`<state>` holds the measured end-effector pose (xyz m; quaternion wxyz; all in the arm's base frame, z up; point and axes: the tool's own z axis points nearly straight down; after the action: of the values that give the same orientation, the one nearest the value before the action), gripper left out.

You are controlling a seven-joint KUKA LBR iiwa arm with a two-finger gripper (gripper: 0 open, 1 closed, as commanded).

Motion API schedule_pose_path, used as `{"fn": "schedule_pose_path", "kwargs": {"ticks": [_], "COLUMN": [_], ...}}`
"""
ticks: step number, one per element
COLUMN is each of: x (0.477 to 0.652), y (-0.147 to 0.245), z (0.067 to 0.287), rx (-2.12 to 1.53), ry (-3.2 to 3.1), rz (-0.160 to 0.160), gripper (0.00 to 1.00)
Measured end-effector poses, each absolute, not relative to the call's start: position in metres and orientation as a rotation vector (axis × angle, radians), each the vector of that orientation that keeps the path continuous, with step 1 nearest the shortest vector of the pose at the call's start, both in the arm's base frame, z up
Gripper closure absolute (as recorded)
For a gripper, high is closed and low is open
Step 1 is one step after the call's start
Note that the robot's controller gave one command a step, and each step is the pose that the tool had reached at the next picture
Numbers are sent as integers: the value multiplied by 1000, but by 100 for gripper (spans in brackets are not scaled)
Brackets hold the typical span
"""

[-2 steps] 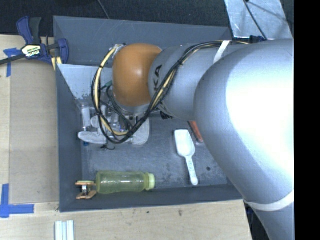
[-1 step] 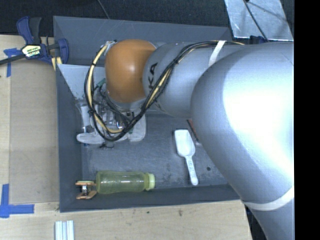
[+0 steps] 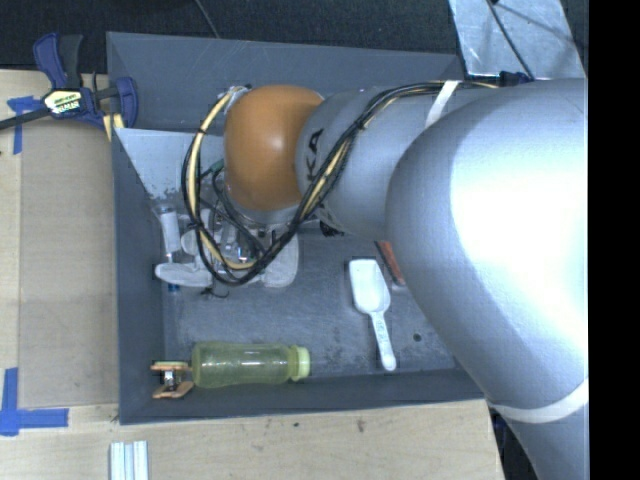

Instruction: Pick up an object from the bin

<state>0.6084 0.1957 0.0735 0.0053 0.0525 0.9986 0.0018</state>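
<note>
My gripper is low in the left half of the bin, mostly covered by the orange dome and black and yellow cables. Against its left side lies a pale grey-white object with an upright stem and a small blue spot at its base. A light grey, soft-looking piece lies at the gripper's lower right, touching or partly beneath it. What sits directly beneath the gripper is hidden.
A translucent yellow-green bottle lies on its side along the bin's front wall, with an orange-brown clip at its left end. A white scoop lies right of centre. A reddish-brown thing peeks out from under the arm, which covers the bin's right side.
</note>
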Motion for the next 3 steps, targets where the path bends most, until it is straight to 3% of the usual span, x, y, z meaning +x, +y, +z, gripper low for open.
{"fn": "schedule_pose_path", "kwargs": {"ticks": [1,3], "x": [620,619], "y": [207,207], "z": [75,80], "rx": [-107,-106], "ry": [3127,3131], "rz": [-6,-7], "gripper": [100,100]}}
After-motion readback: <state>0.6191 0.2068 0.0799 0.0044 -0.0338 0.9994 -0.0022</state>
